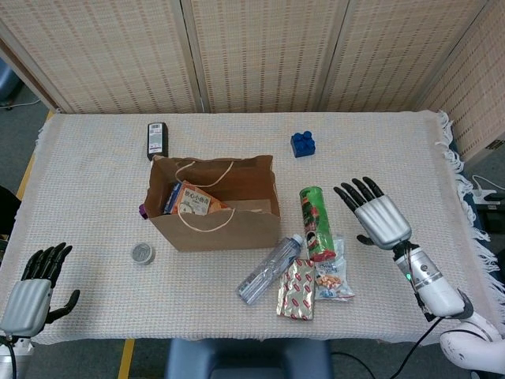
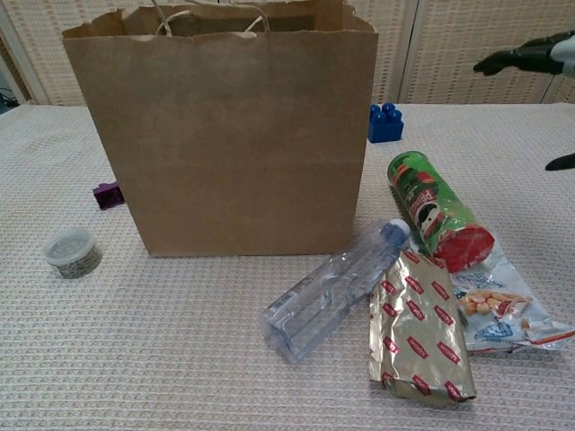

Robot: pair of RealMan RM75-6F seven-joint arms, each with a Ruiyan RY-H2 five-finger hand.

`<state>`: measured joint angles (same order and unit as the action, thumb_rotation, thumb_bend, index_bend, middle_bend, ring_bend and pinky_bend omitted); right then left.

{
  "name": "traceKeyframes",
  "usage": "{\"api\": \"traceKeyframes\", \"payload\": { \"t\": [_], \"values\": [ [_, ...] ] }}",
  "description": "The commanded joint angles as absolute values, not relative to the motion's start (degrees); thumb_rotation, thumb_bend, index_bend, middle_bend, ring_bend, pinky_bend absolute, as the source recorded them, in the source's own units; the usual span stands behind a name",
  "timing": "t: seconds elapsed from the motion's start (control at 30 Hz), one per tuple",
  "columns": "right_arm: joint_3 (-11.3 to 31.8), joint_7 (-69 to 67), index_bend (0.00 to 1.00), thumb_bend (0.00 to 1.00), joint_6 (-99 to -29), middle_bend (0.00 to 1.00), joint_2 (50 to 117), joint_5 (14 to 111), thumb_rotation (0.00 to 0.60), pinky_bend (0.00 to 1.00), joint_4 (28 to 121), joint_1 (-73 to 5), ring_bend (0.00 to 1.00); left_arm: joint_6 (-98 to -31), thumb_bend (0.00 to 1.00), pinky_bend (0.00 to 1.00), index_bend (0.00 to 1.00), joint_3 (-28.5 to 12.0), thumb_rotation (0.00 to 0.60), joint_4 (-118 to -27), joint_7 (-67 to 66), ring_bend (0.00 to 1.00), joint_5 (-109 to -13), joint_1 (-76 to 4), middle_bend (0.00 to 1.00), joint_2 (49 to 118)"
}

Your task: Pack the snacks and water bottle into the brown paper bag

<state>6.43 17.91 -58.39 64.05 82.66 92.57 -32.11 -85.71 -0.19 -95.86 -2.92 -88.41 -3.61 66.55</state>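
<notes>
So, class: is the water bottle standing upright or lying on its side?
Lying on its side. The water bottle rests flat on the table, cap end toward the green can, outside the brown paper bag.
</notes>
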Motion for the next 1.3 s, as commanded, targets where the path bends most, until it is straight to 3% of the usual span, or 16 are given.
{"api": "traceKeyframes", "payload": {
  "t": [0.03, 0.27, 0.5, 0.87, 1.3],
  "values": [
    [4.15, 19.06, 0.00, 0.00, -55.23, 0.06, 65.17, 85.26, 0.600, 0.06, 91.33, -34.19, 0.02, -85.85, 0.36, 0.03, 0.00, -0.23, 0.600, -95.85, -2.77, 0.00, -88.52, -3.61, 0.00, 66.52],
    [2.43, 23.96, 0.00, 0.00, -50.45, 0.04, 67.12, 86.71, 0.600, 0.01, 91.90, -37.05, 0.00, -86.35, 0.36, 0.03, 0.00, -0.42, 0.600, -95.93, -1.66, 0.00, -88.44, -3.43, 0.00, 66.05],
    [1.82, 24.86, 0.00, 0.00, -52.44, 0.03, 66.82, 90.24, 0.600, 0.00, 91.54, -37.64, 0.00, -86.59, 0.36, 0.03, 0.00, -0.43, 0.600, -95.82, -0.94, 0.00, -88.56, -3.34, 0.00, 65.83],
    [-0.81, 29.69, 0.00, 0.00, -52.65, 0.03, 67.40, 98.05, 0.600, 0.00, 82.02, -39.56, 0.00, -86.31, 0.36, 0.03, 0.00, -0.28, 0.600, -95.56, -2.65, 0.00, -88.59, -3.42, 0.00, 66.62],
    [-0.74, 28.59, 0.00, 0.00, -50.11, 0.00, 76.06, 97.26, 0.600, 0.00, 72.15, -41.69, 0.00, -85.58, 0.36, 0.03, 0.00, -0.51, 0.600, -94.91, -2.86, 0.00, -87.56, -3.62, 0.00, 67.03]
  ]
}}
